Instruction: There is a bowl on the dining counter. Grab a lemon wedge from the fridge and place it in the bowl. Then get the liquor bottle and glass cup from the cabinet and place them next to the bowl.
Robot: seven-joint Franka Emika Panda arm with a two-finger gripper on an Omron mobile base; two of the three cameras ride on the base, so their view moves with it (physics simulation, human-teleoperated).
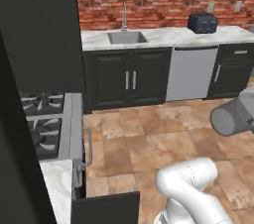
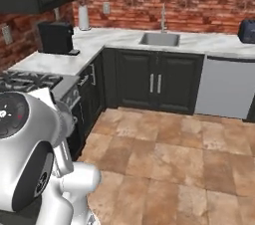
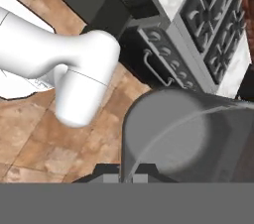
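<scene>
**Glass cup pinched in the gripper, held over the kitchen floor**

Glass cup (image 3: 168, 134) sat right at the hand camera, a grey see-through cylinder pressed up against the 2 dark finger tips of the gripper (image 3: 127, 172). The fingers were drawn narrow. They looked clamped on the cup's thin wall rather than around its body, though the exact contact was hard to read.

In the left base view the cup (image 1: 229, 118) hung at the right edge, lying on its side in the air, well above the tiled floor (image 1: 149, 134) and touching no counter.

Beyond the cup in the hand view were the stove (image 3: 218, 25) and its oven handle (image 3: 156, 72). From the base cameras the stove (image 1: 44, 126) was at near left. The sink (image 1: 127, 37), dishwasher (image 1: 191, 72) and toaster (image 1: 202, 22) ran along the far wall, and the coffee machine (image 2: 56, 37) was on the left counter.

Step, as a judgement: the cup was out of the cabinet and in transit to the dining counter. Whether the lemon wedge and liquor bottle were placed could not be told.

Next move probably calls for:
1. driving or turning the base until the bowl comes into sight;
2. righting the cup so its base faces down;
3. lowering it just beside the bowl, apart from it;
4. spreading the fingers only once it rests flat.

Risk: a thin-wall pinch could slip while the cup is swung.
</scene>
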